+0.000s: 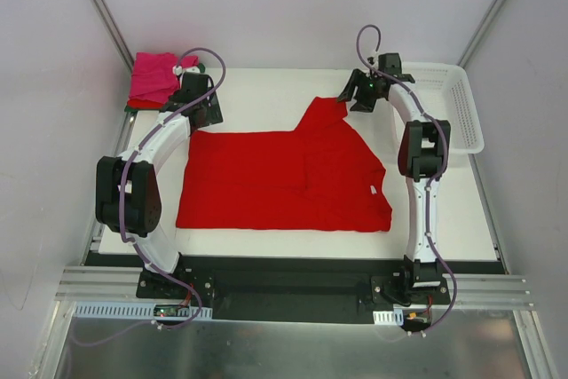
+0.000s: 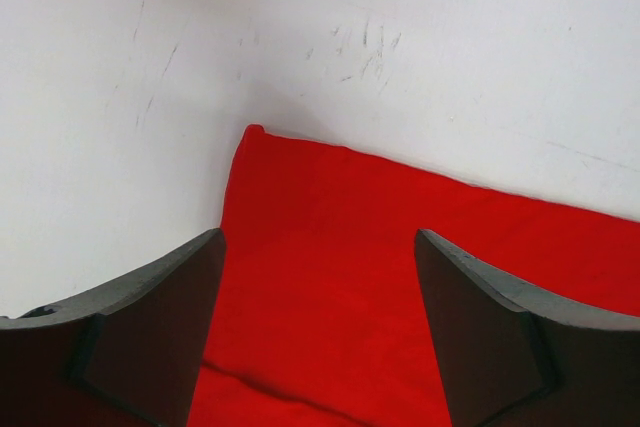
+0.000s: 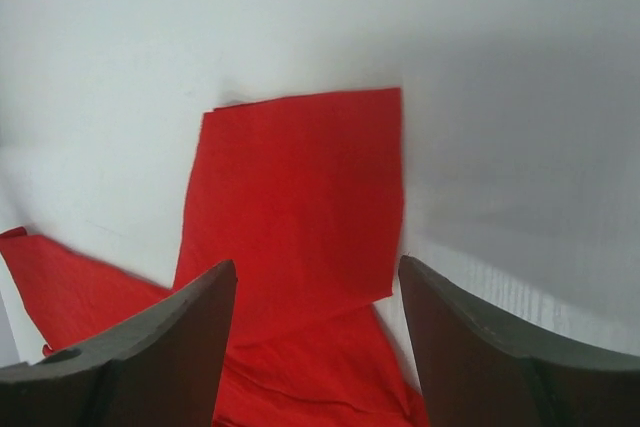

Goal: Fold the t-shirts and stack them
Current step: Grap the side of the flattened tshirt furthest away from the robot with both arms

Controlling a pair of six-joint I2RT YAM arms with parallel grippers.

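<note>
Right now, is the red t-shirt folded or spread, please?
Mostly spread: the red t-shirt lies flat on the table, one sleeve sticking out.

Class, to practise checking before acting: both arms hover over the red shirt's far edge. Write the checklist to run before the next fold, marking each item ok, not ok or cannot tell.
1. The left gripper is open: ok.
2. The right gripper is open: ok.
3. The left gripper is over a corner of the red shirt: ok.
4. The right gripper is over the sleeve: ok.
5. The red shirt lies flat on the table: ok.
6. Whether the fingers touch the cloth: cannot tell.
</note>
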